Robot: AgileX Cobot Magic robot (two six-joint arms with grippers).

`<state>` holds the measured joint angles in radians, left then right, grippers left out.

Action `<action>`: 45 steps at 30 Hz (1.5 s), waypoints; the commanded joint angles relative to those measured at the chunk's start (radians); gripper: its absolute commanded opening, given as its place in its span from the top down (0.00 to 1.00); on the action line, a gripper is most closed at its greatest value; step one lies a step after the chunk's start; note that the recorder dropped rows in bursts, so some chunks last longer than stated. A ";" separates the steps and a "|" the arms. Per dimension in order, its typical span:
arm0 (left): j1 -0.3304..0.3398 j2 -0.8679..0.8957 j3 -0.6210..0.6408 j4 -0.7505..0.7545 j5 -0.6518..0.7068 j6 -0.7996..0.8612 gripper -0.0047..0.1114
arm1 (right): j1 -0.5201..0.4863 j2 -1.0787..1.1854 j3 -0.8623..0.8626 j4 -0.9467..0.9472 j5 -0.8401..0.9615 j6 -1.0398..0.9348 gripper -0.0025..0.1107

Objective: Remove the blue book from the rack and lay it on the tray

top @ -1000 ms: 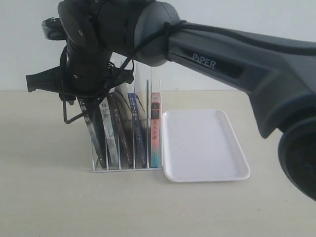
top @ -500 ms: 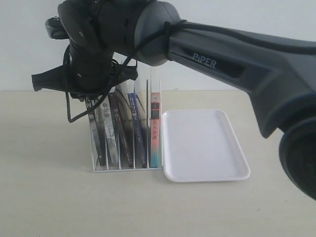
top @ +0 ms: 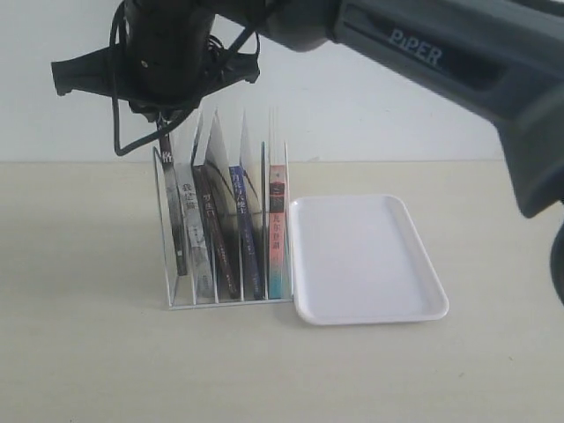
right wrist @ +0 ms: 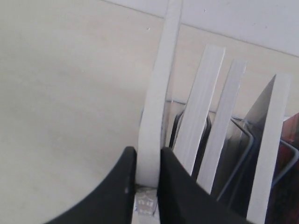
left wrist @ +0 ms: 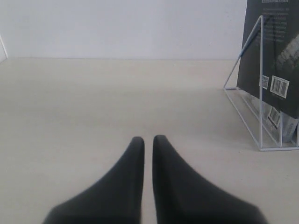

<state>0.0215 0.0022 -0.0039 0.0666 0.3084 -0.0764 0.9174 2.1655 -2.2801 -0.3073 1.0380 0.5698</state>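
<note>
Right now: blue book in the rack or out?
In: the blue book stands between dividers of the rack; right gripper grips the leftmost book.

This looks like a robotics lab test bench rather than a lived-in room. A dark robot arm [top: 441, 53] lettered "PiPER" reaches in from the upper right of the exterior view, over a pale counter [top: 88, 370] backed by a plain white wall [top: 352, 123]. Set out like props are a white wire rack [top: 229, 302] of books [top: 238, 229] at the centre and a plain white tray [top: 370, 256] just to its right, and the left wrist view shows the same pale counter meeting the same white wall.
</note>
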 commanded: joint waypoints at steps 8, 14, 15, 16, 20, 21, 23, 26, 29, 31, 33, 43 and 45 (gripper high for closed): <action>-0.008 -0.002 0.004 0.003 -0.002 0.002 0.91 | -0.001 -0.018 -0.016 -0.014 -0.024 -0.004 0.98; -0.008 -0.002 0.004 0.003 -0.002 0.002 0.91 | -0.001 -0.018 -0.016 -0.014 -0.024 -0.004 0.98; -0.008 -0.002 0.004 0.003 -0.002 0.002 0.91 | -0.001 -0.018 -0.016 -0.014 -0.024 -0.004 0.98; -0.008 -0.002 0.004 0.003 -0.002 0.002 0.91 | -0.001 -0.016 -0.016 -0.014 -0.024 -0.004 0.98; -0.008 -0.002 0.004 0.003 -0.002 0.002 0.91 | -0.001 -0.007 -0.016 -0.019 -0.051 -0.004 0.98; -0.008 -0.002 0.004 0.003 -0.002 0.002 0.91 | -0.001 -0.001 -0.016 -0.028 -0.065 -0.004 0.98; -0.008 -0.002 0.004 0.003 -0.002 0.002 0.91 | -0.001 0.010 -0.016 -0.046 -0.102 -0.004 0.98; -0.008 -0.002 0.004 0.003 -0.002 0.002 0.91 | -0.001 0.036 -0.016 -0.064 -0.129 -0.004 0.98; -0.008 -0.002 0.004 0.003 -0.002 0.002 0.91 | -0.001 0.058 -0.016 -0.069 -0.129 -0.004 0.98; -0.008 -0.002 0.004 0.003 -0.002 0.002 0.91 | -0.001 0.074 -0.016 -0.083 -0.131 -0.004 0.98; -0.008 -0.002 0.004 0.003 -0.002 0.002 0.91 | -0.001 0.088 -0.016 -0.094 -0.131 -0.004 0.98; -0.008 -0.002 0.004 0.003 -0.002 0.002 0.91 | -0.001 0.115 -0.016 -0.019 -0.135 -0.129 0.88; -0.008 -0.002 0.004 0.003 -0.002 0.002 0.91 | -0.001 0.115 -0.016 -0.001 -0.130 -0.136 0.74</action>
<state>0.0215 0.0022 -0.0039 0.0666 0.3084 -0.0764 0.9174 2.2737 -2.2899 -0.3396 0.9172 0.4709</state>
